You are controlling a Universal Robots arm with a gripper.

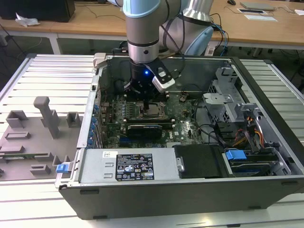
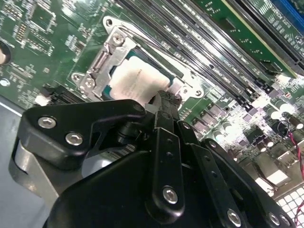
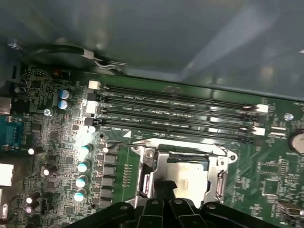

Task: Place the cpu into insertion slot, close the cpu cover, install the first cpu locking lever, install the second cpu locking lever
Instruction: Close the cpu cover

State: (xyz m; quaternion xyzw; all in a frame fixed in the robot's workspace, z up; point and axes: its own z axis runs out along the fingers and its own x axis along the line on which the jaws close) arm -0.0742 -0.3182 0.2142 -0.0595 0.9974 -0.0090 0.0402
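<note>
Hand [image 2: 164, 97] closed, tip at the edge of the cpu [image 2: 135, 80] within the cpu cover [image 2: 105, 57], print illegible.

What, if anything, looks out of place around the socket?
Nothing stands out. The cpu lies flat and square in the socket, with the gripper at its edge; no loose or damaged parts show nearby.

Even overhead room light fell on the computer case [image 1: 190, 190] in the exterior view. The arm [image 1: 145, 28] shadowed the motherboard [image 1: 185, 118] around the cpu [image 1: 155, 112], and a blue lamp [image 1: 146, 72] glowed above it. In the second wrist view the cpu [image 2: 135, 83] was washed out pale. Capacitors [image 2: 266, 102] beyond it flared white, and the gripper [image 2: 164, 97] beside it was dim, black and sharp near the lens.
</note>
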